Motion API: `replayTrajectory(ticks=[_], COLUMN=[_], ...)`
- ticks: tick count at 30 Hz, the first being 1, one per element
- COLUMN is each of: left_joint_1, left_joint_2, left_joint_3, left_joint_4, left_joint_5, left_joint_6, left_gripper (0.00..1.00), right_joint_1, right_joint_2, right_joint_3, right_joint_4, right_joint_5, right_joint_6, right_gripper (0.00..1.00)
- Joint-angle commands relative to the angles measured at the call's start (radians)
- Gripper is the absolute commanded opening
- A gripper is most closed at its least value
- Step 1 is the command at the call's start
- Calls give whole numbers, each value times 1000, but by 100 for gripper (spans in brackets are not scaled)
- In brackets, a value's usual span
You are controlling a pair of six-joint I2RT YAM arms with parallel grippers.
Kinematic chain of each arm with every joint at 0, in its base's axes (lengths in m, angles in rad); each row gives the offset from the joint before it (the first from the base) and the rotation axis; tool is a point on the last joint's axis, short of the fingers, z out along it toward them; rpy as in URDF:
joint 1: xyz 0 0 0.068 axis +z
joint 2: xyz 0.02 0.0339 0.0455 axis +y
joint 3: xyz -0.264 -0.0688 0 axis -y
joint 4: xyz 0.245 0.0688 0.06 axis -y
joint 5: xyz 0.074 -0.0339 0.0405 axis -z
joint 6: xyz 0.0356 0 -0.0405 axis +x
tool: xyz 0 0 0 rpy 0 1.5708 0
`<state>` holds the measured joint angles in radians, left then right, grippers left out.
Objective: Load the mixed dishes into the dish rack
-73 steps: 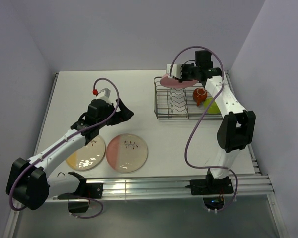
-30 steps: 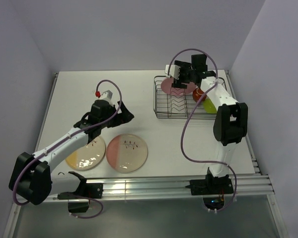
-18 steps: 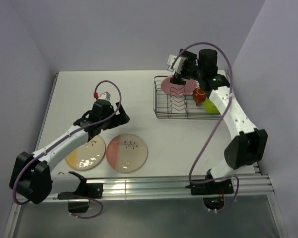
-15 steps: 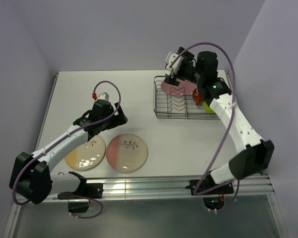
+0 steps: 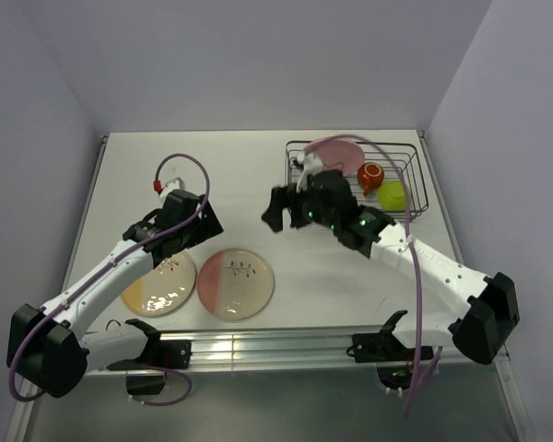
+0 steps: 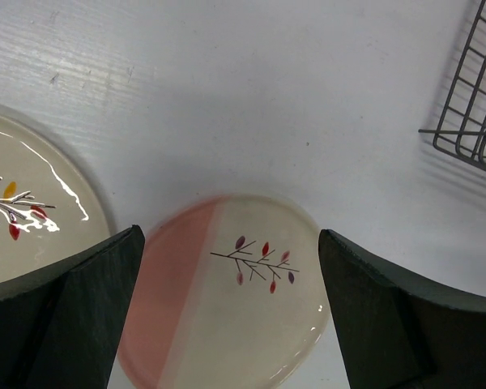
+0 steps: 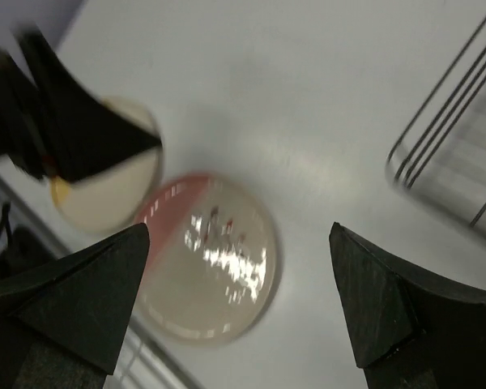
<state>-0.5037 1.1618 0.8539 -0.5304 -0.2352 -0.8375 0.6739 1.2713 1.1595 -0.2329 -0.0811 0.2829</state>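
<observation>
The dish rack (image 5: 407,175) stands at the back right and holds a plain pink plate (image 5: 339,154), an orange-red cup (image 5: 370,175) and a lime-green bowl (image 5: 392,194). On the table at the front left lie a pink-and-cream plate (image 5: 235,284) and a yellow-and-cream plate (image 5: 159,285). My left gripper (image 5: 205,226) hovers open above the pink-and-cream plate (image 6: 227,292), which shows between its fingers (image 6: 73,316). Left of the rack, my right gripper (image 5: 278,212) hangs open and empty over the table, and that same plate (image 7: 206,271) lies below it, blurred.
A corner of the rack (image 6: 470,105) shows at the upper right of the left wrist view, and the yellow-and-cream plate (image 6: 32,203) at its left edge. The right wrist view catches the rack's wires (image 7: 454,154) and my left gripper (image 7: 73,130). Purple walls enclose the table.
My right gripper let go of the pink plate, which now stands in the rack, and swung left and forward over the table. My left gripper shifted slightly towards the front plates.
</observation>
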Motion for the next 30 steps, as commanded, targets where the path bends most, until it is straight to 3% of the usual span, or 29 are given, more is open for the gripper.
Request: replayTrajectory(ticks=[1,5,13,18,21,27,30], left_joint_1=[-6,-10,-21,-29,-38,-29,20], left_joint_2=[-24,-16,82,111,41,-8,-45], left_joint_3=[-3,-27,-33,-39,-62,-26,-41], left_joint_4=[-31,-20,-56,-88,-114,-291,-283], left_joint_5=[-39,-38,-104,-151,-226,-397,-380], left_joint_6=[-52,-72,-100,-132,-179,-313,-290], left_gripper=[96,95,94,92,92,96,96], right_joint_1=[75,98,151,165,171,191,202], right_joint_2=[-96,-199,-241,-176,-150,38,135], right_joint_3=[-188,-397,-569,-578,-575,-427,-319], right_joint_4=[-53,88,179,227,276,270,195], right_joint_5=[72,-66,-89,-141,-163,-212,-143], right_joint_6=[267,419,549,539,530,457,437], right_gripper=[100,100,100,100,100,100,100])
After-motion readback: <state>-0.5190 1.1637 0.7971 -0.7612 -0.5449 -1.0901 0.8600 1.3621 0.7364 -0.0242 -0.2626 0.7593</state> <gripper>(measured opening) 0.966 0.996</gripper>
